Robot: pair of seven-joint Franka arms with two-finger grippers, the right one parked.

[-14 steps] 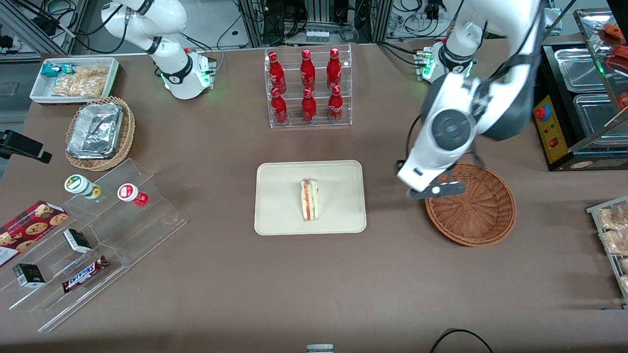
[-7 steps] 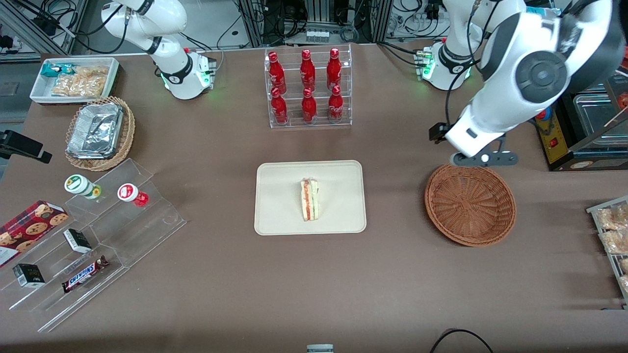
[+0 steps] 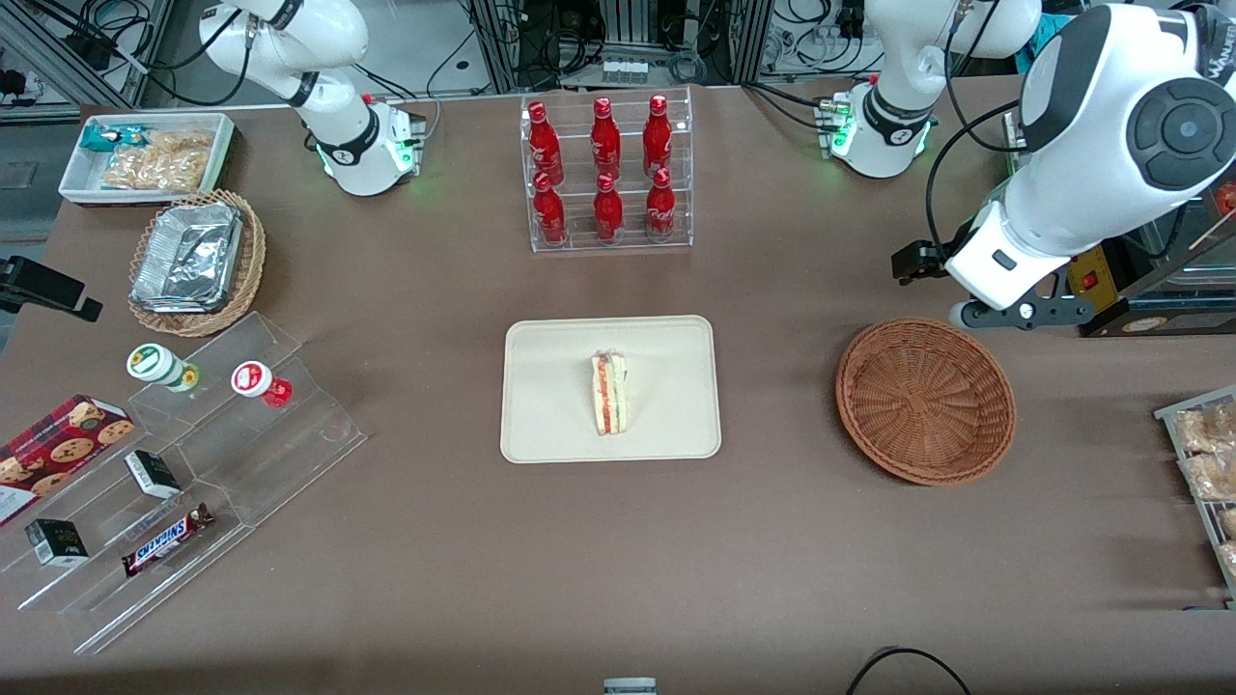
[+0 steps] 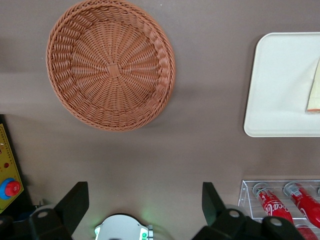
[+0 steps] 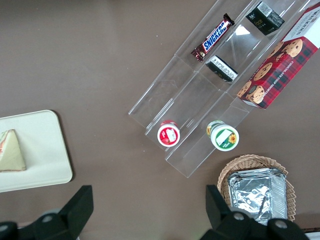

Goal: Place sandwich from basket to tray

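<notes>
One sandwich (image 3: 609,392) lies on the cream tray (image 3: 550,425) near its middle, cut edge up with the red and green layers showing, exactly where it lay a second ago. What has changed is the working arm. A second ago its wrist hung low over the tray-side rim of the brown wicker basket (image 3: 925,401); half a second ago it had risen and drawn back to the basket's farther edge; now it has pulled away further, toward the working arm's end of the table, so the whole basket is uncovered and holds nothing.

The gripper (image 4: 145,207) hangs high above the table, farther from the front camera than the basket and close to the black control box with the red button (image 4: 9,188). From the wrist camera its two dark fingers (image 4: 75,202) stand spread well apart, with bare brown tabletop (image 4: 200,150) and part of the white robot base between them and nothing held. It points straight down, while the arm's big white elbow joint (image 3: 1125,135) is folded up above it, over the steel-pan counter at the table's edge.

The basket sits beside the tray, well apart from it, toward the working arm's end. The clear rack of red bottles (image 3: 606,174) stands farther from the front camera than the tray, untouched.
</notes>
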